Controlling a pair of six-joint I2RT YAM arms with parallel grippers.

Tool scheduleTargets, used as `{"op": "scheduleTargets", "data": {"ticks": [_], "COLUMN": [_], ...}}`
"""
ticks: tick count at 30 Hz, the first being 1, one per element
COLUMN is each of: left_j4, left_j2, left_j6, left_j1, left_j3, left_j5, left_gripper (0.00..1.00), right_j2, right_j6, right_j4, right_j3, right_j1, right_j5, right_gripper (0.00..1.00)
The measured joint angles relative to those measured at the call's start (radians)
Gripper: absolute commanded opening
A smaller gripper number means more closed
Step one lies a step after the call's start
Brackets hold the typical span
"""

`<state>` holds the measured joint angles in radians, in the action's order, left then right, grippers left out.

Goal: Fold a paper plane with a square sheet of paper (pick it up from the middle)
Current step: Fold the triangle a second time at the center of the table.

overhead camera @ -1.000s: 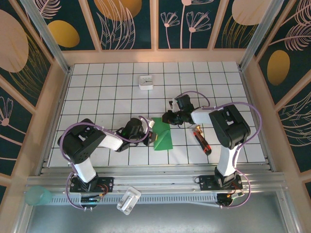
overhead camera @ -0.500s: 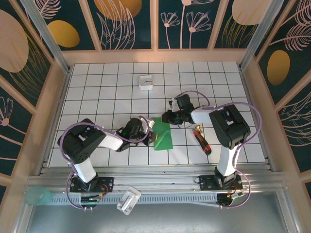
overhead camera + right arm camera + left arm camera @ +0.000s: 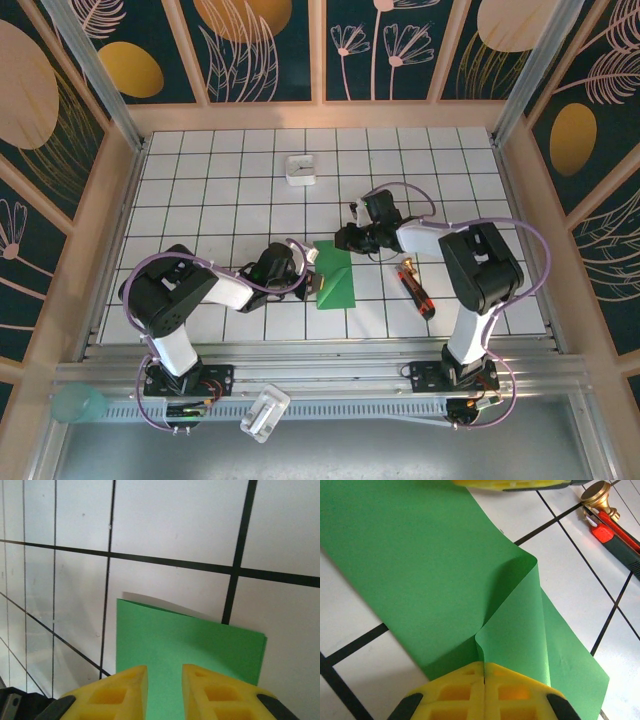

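Note:
The square sheet of paper [image 3: 335, 280] is bright green and folded, lying on the tiled floor between the two arms. My left gripper [image 3: 311, 279] is at its left edge. In the left wrist view that gripper [image 3: 485, 671] is shut on a raised flap of the paper [image 3: 420, 555], which curls up from the flat layer. My right gripper [image 3: 343, 241] hovers at the paper's far corner. In the right wrist view its gripper [image 3: 165, 674] stands open with a narrow gap, above the flat paper [image 3: 190, 645], whose far edge lifts slightly off the tiles.
A red-and-black tool [image 3: 415, 289] lies right of the paper, also in the left wrist view. A small white box [image 3: 300, 169] sits farther back. Wooden walls enclose the tiled floor [image 3: 210, 200].
The right gripper's jaws have parted a little and its arm has shifted slightly right. The left gripper and the paper have stayed put.

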<state>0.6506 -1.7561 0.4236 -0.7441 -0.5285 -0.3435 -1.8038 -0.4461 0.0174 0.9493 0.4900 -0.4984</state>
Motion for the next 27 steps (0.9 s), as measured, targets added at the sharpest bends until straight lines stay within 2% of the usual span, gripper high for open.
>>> {"op": "scheduleTargets", "data": {"ticks": [27], "left_j4": [-0.097], "left_j2": [-0.005], "left_j6": [-0.012], "left_j1": [0.003], "left_j3": [-0.050], "left_j5": [-0.016], "left_gripper": [0.00], "right_j2": [0.203], "right_j6": [-0.027], "right_j4": [-0.026], "right_j3": [-0.119], "right_j1": [-0.006], "right_j5": [0.011], "right_gripper": [0.24]}}
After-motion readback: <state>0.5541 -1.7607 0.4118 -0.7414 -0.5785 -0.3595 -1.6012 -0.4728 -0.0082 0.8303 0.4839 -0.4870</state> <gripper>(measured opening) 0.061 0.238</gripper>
